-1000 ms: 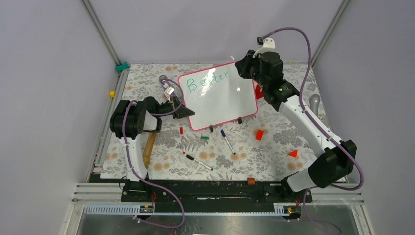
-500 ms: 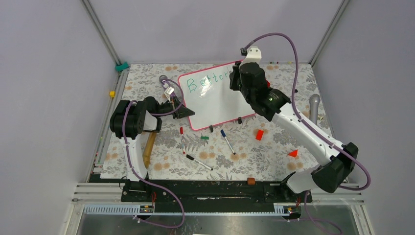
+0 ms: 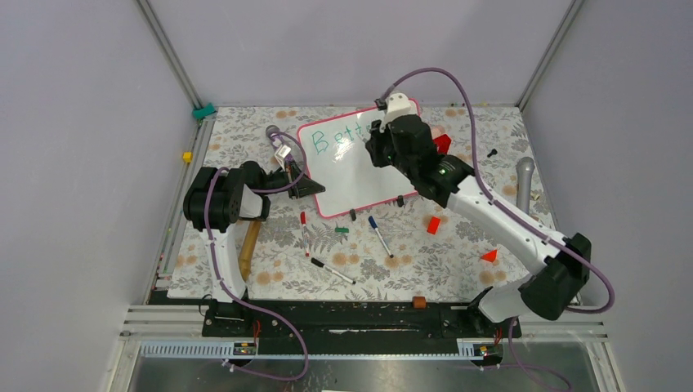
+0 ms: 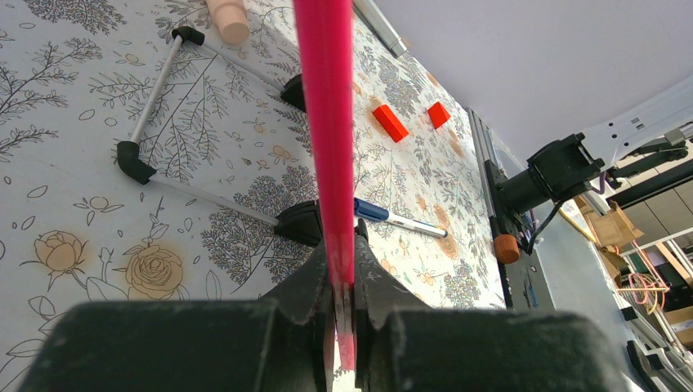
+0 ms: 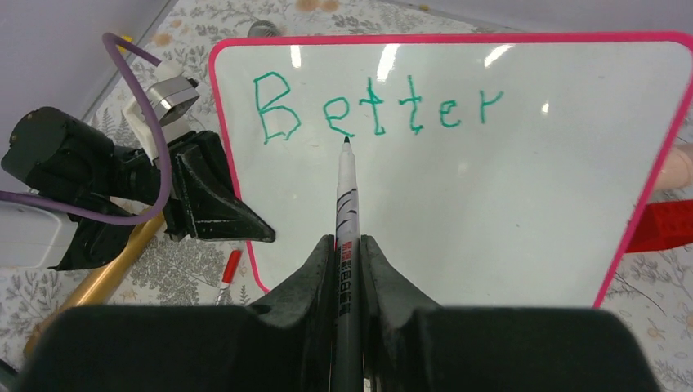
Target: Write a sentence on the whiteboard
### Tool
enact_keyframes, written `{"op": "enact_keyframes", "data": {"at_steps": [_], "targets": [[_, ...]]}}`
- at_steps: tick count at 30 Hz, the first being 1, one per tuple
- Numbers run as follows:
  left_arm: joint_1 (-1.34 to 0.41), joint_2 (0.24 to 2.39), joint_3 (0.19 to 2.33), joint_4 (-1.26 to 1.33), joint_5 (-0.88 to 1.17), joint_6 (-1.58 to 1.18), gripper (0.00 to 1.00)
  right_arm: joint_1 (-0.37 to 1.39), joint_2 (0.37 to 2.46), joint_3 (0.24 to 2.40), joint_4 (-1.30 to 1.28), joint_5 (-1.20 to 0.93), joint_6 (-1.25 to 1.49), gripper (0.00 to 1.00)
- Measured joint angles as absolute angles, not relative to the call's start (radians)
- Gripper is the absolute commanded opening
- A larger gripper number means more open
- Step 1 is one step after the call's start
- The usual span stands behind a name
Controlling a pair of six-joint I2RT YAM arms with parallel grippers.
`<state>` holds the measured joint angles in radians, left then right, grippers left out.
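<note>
Marker (image 5: 346, 204) tip points at sentence (image 5: 378, 114); whiteboard (image 5: 490, 220) long axis left-right.

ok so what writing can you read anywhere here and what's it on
"Better": green handwriting on the whiteboard. In the top view the right arm hides the end of the word.
Print on the red band of the marker in the right claw: too small to read.
Nothing else is legible.
</note>
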<state>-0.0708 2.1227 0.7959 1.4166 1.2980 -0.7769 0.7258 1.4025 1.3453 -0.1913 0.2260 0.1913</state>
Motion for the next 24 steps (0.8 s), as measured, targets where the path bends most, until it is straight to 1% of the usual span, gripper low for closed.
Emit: {"op": "enact_keyframes", "data": {"at_steps": [3,11,24], "targets": [[-0.071,2.123,0.796,1.417,1.298,-0.777,0.0,0.754,1.477,1.406,-0.211,0.224,0.162,0.0],[-0.071,2.123,0.796,1.417,1.298,-0.777,0.0,0.79,1.579,1.448,-0.303,0.236,0.11,0.0],[-0.071,2.123,0.796,1.417,1.298,-0.778,0.0,0.797,1.677,1.54,-0.36,0.305,0.041,0.0]]}}
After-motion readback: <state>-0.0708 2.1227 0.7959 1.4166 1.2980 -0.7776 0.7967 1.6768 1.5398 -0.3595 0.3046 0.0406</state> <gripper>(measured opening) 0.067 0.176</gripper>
